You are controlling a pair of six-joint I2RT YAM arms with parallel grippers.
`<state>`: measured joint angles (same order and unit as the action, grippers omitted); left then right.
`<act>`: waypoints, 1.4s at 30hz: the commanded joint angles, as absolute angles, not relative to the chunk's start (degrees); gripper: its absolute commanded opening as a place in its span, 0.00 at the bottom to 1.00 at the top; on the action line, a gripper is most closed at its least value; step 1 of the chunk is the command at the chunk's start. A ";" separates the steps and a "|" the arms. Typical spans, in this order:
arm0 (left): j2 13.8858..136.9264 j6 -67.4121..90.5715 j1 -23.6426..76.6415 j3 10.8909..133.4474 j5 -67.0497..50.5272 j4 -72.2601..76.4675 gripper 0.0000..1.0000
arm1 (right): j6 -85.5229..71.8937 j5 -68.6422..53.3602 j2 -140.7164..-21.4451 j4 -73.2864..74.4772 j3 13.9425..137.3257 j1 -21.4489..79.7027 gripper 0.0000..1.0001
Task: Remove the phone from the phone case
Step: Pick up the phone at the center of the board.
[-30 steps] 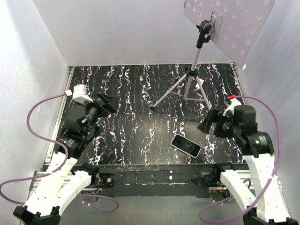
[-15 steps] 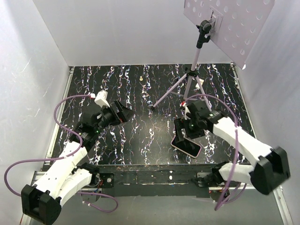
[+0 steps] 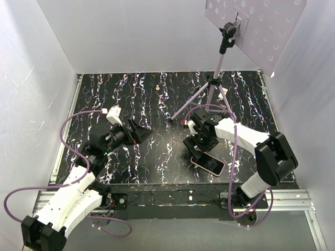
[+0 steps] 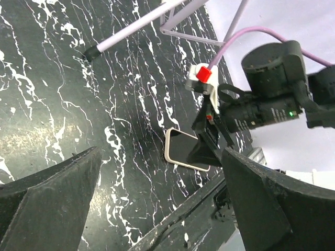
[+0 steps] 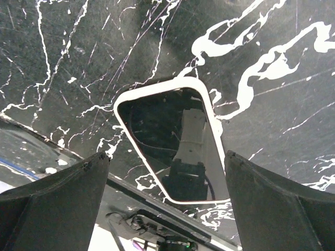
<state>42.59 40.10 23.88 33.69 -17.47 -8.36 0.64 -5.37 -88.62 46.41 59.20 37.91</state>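
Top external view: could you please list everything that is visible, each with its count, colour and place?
table: one, black with white veins, fills the floor of the view
phone in its case: one, dark screen with a pale rim, flat near the front edge, right of centre
tripod: one, pale purple, back right of the table
perforated board: one, pale, on top of the tripod
small pale object: one, far part of the table, too small to identify
left gripper: one, black, open, left of centre
right gripper: one, black, open, over the phone's far end

White-veined black table (image 3: 157,104); pale phone case (image 3: 210,163).
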 commanded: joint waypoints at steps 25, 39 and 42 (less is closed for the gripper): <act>36.48 38.40 24.00 30.68 -18.37 -14.06 1.00 | 5.36 7.02 -102.04 39.38 57.74 46.31 0.83; 40.25 58.53 25.75 20.57 -25.49 -8.97 0.92 | -3.06 9.65 -100.89 34.98 63.44 47.20 0.01; 43.14 60.02 28.55 19.95 -25.40 -6.16 0.91 | -9.64 10.90 -101.60 34.64 66.00 46.41 0.01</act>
<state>40.93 55.51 25.82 20.34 -23.14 -12.23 0.34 7.18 -99.77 43.11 62.08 46.89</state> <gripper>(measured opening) 0.918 0.807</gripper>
